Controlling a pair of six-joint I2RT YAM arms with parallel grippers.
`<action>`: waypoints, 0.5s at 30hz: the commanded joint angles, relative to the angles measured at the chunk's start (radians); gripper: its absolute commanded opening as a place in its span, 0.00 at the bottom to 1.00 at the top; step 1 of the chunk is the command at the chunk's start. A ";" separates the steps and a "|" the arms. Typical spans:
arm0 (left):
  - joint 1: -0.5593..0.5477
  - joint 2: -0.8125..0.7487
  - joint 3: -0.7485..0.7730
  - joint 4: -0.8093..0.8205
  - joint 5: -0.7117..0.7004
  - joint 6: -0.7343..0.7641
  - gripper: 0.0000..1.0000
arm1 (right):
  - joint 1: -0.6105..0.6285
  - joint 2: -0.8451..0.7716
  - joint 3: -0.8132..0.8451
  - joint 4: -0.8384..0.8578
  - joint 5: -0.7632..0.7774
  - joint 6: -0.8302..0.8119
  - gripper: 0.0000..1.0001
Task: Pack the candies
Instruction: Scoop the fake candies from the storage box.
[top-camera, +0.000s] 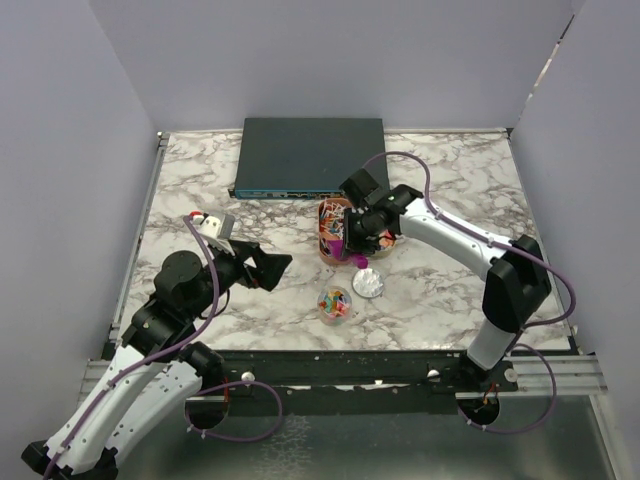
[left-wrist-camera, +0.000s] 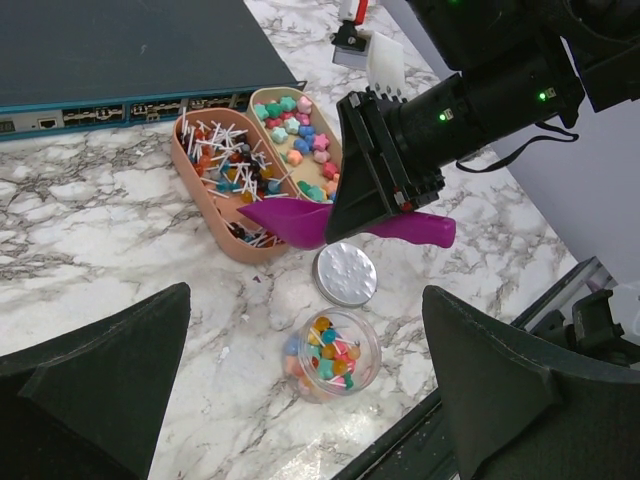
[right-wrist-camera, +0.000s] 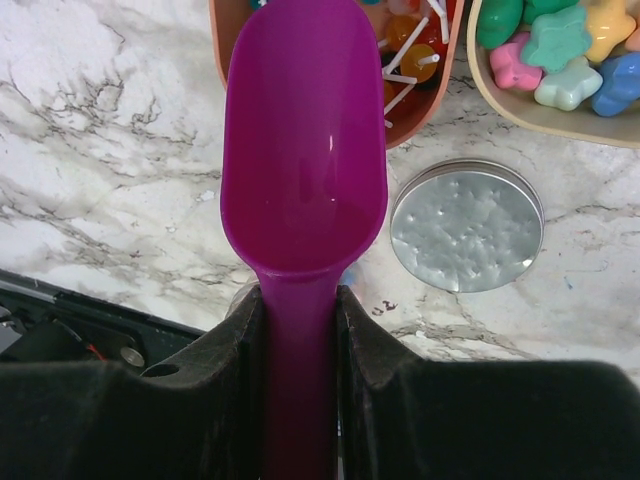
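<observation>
The candies, small round sweets on white sticks, fill the orange compartment (left-wrist-camera: 215, 165) of a tray (top-camera: 328, 232); some also sit in a clear jar (left-wrist-camera: 332, 355) (top-camera: 335, 302). My right gripper (right-wrist-camera: 300, 310) (top-camera: 352, 240) is shut on the handle of a purple scoop (right-wrist-camera: 305, 150) (left-wrist-camera: 300, 220). The scoop's bowl is empty, and its tip is over the near end of the orange compartment (right-wrist-camera: 425, 110). My left gripper (left-wrist-camera: 305, 291) (top-camera: 272, 268) hangs wide open left of the jar, holding nothing.
The jar's silver lid (left-wrist-camera: 346, 273) (right-wrist-camera: 467, 225) lies flat between jar and tray. The tray's beige compartment (left-wrist-camera: 300, 135) holds star-shaped sweets (right-wrist-camera: 560, 50). A dark flat box (top-camera: 310, 157) lies at the back. The table's near edge runs just below the jar.
</observation>
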 joint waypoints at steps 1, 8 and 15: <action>-0.004 -0.012 0.006 -0.021 -0.018 0.012 0.99 | -0.009 0.032 0.041 -0.018 0.018 0.017 0.01; -0.012 -0.019 0.006 -0.024 -0.027 0.012 0.99 | -0.019 0.068 0.053 -0.028 0.046 0.018 0.01; -0.021 -0.024 0.008 -0.026 -0.034 0.012 0.99 | -0.031 0.113 0.077 -0.042 0.104 0.011 0.01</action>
